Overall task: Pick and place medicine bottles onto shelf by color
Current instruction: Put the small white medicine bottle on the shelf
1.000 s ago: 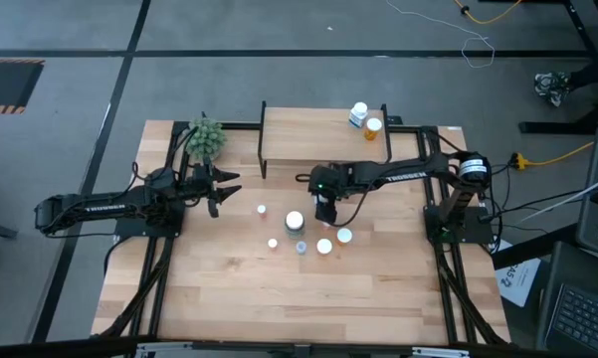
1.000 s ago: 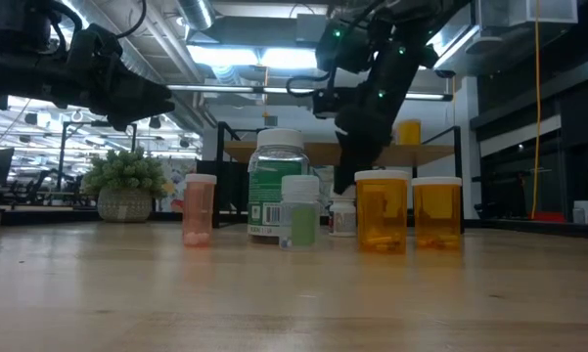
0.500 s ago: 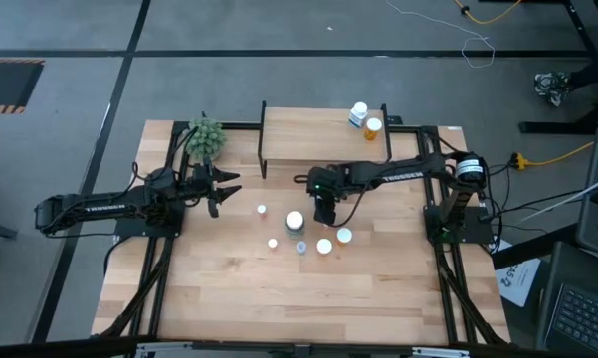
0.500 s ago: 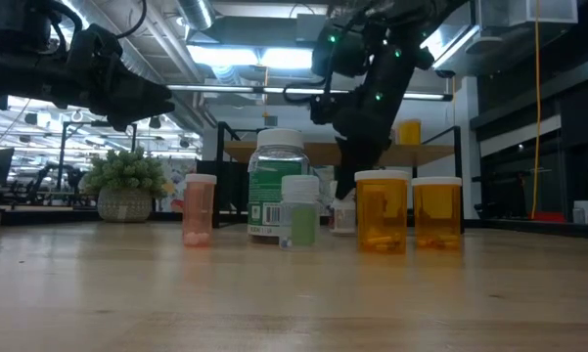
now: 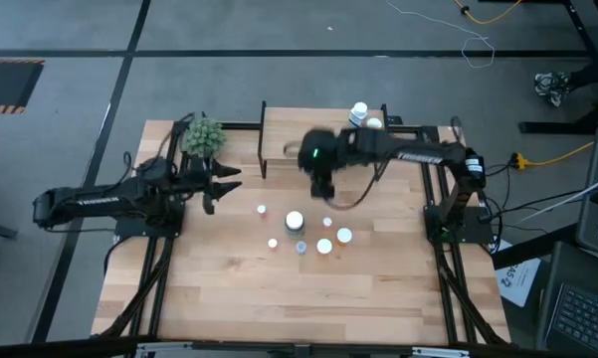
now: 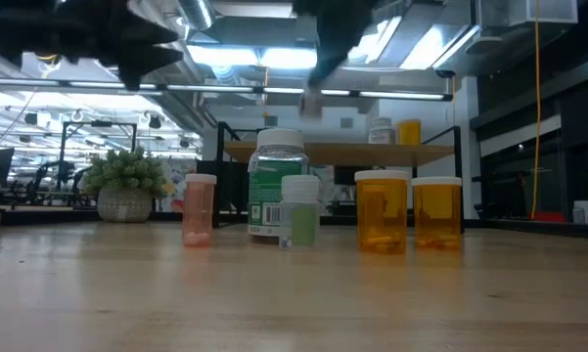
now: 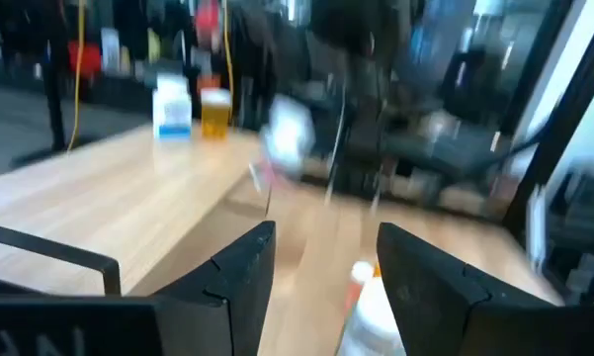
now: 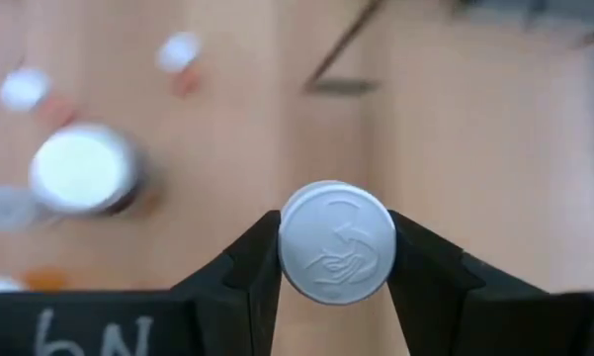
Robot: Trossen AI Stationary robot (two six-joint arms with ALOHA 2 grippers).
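My right gripper [image 5: 320, 177] hangs above the table just in front of the shelf [image 5: 308, 134] and is shut on a small white-capped bottle [image 8: 336, 254]. Seven bottles stand on the tabletop: a pink one [image 6: 199, 208], a large green one [image 6: 276, 186], a small green one [image 6: 299, 210] and two orange ones [image 6: 383, 210] show level. A white bottle [image 5: 358, 111] and an orange bottle [image 5: 375, 123] stand on the shelf's right end. My left gripper [image 7: 321, 267] is open, raised over the table's left part, and holds nothing. My right gripper pinches the bottle's round white cap [image 8: 336, 213] between its two fingers [image 8: 252, 262], one on each side. The fingers come from above, pointing down. The bottle is lifted clear of the table and hangs upright below them; its body is hidden under the cap.
A green leafy plant ball [image 5: 204, 137] sits at the far left of the table, beside the shelf. The shelf's left and middle top is bare wood. Bottles cluster at the table's middle [image 5: 300, 234]; bare wood lies toward the near edge.
My right gripper, shut on the white-capped bottle, has risen from among the bottles and moved toward the far edge, up to the shelf's front; the bottle has left the table. My left gripper has lifted a little.
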